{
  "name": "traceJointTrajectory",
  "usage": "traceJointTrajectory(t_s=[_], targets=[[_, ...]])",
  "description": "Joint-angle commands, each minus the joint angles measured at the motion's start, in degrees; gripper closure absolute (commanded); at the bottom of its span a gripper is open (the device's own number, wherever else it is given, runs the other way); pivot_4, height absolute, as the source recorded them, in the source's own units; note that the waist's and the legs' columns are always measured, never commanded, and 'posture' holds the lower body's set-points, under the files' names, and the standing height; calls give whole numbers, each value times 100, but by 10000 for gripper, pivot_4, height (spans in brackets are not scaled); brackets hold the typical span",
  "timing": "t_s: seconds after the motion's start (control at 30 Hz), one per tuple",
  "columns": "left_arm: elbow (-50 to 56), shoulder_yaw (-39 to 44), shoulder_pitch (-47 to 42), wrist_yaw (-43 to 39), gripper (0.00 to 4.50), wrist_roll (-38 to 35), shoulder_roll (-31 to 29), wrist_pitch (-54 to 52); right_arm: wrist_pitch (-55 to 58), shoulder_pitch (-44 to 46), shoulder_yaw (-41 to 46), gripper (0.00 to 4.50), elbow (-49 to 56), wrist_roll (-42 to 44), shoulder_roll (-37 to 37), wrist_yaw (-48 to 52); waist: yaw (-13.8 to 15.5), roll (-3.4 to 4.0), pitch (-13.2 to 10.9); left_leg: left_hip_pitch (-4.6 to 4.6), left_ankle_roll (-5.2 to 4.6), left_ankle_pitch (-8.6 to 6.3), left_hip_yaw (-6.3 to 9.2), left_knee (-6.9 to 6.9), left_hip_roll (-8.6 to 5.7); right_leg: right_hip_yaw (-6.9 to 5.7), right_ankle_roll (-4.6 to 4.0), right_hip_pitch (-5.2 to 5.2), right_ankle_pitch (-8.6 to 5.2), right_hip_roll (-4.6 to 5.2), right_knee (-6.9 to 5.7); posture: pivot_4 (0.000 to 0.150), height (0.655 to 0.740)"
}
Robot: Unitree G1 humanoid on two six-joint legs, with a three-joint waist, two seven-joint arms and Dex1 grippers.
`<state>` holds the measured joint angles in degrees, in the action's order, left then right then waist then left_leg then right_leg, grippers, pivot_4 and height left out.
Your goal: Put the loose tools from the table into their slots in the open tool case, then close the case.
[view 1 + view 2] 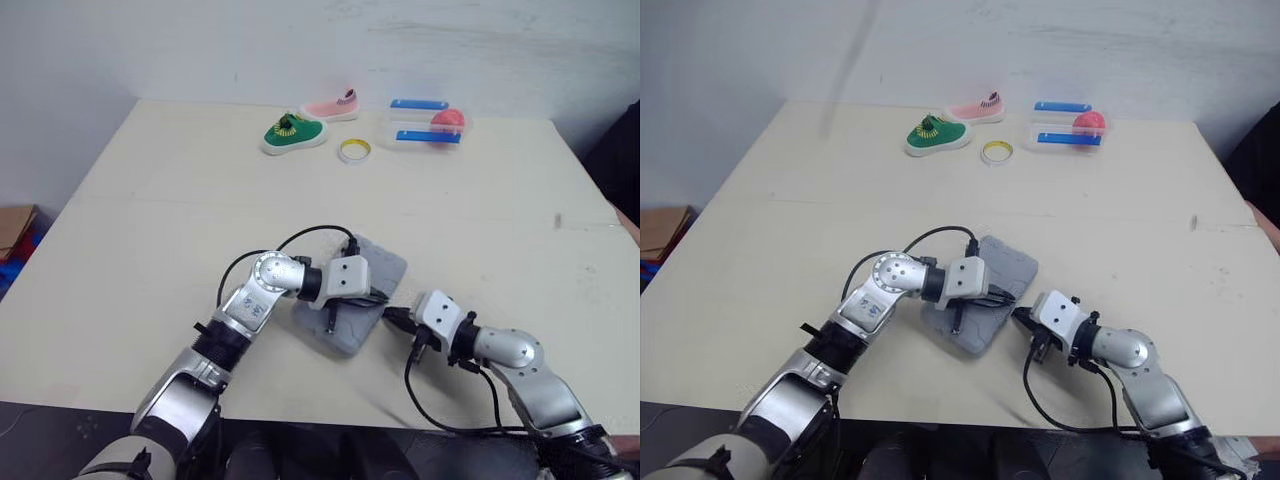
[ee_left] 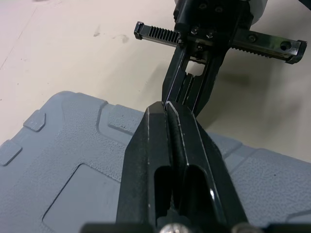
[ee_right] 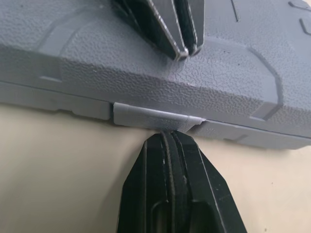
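The grey tool case (image 1: 386, 263) lies closed near the table's front edge. My left gripper (image 1: 383, 295) is shut with nothing between its fingers. Its tips rest on the textured lid (image 2: 73, 165) close to the case's right edge. My right gripper (image 1: 393, 316) is also shut. It comes in from the right, its tips (image 3: 170, 138) against the small grey latch (image 3: 155, 118) on the case's side. In the right wrist view the left gripper (image 3: 182, 51) presses down just above that latch. No loose tools are in view on the table.
At the table's far side sit a green shoe (image 1: 293, 133), a pink shoe (image 1: 333, 107), a ring of tape (image 1: 354, 150) and a clear box with blue lids (image 1: 420, 125) holding a pink ball. A cardboard box (image 1: 12, 228) stands on the floor to the left.
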<state>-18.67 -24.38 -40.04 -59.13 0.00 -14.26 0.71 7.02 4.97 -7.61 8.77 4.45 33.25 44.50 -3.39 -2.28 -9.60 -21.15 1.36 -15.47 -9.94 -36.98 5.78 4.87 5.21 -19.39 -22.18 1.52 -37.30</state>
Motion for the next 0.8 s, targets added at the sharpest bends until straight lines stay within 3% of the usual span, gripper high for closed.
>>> traceJointTrajectory(t_s=[0.03, 0.23, 0.33, 0.47, 0.57, 0.67, 0.8], targets=[[-724, -241, 273, 15, 44518, 309, -20, -60, 13, 37, 134, 45000, 327, 246, 12, 107, 2, 3, 14, 2, -2, -1, 0, 0, 1, 0, 0, 2, 0, 1, 0, 1500, 7400], [-817, 154, 234, -1, 44518, 26, -31, 287, -136, -183, 496, 45000, 473, 456, 272, 326, 7, 35, 36, 1, -38, -26, 0, 0, 2, 0, 2, 7, 1, 6, 10, 1500, 7400], [-482, 768, 223, -154, 44518, -726, 47, 550, -893, -496, 845, 45000, 424, 568, 656, 725, 19, 45, 28, -2, -40, -27, -1, 3, 1, 0, 2, 5, 1, 6, 13, 1500, 7400], [271, 1519, 166, -295, 44518, -1517, -157, 547, -690, -833, 1696, 45000, 596, 1336, 1178, 1183, 17, 56, -17, -30, -26, -25, -1, 6, 2, -2, 6, -14, 3, 3, 31, 1500, 7400], [699, 1888, 260, -237, 36290, -1669, -550, 403, -501, -1023, 2232, 35684, 739, 1823, 1347, 1354, 18, 56, -29, -41, -16, -29, -3, 4, 3, 0, 11, -21, 2, -4, 43, 1500, 7400], [1134, 2441, 568, -299, 23033, -1802, -1480, -130, -625, -1209, 2798, 21356, 816, 1963, 1669, 1659, 8, 62, -38, -41, -8, -32, -3, 5, 2, 1, 21, -20, -11, -7, 49, 1500, 7400], [1526, 3031, 1655, -471, 3944, -1799, -2758, -613, -988, -1131, 3291, 503, 581, 1982, 2056, 2046, -124, 79, -64, -35, 1, -38, -14, 16, 16, 7, 24, -21, -24, -7, 55, 1500, 7400]])
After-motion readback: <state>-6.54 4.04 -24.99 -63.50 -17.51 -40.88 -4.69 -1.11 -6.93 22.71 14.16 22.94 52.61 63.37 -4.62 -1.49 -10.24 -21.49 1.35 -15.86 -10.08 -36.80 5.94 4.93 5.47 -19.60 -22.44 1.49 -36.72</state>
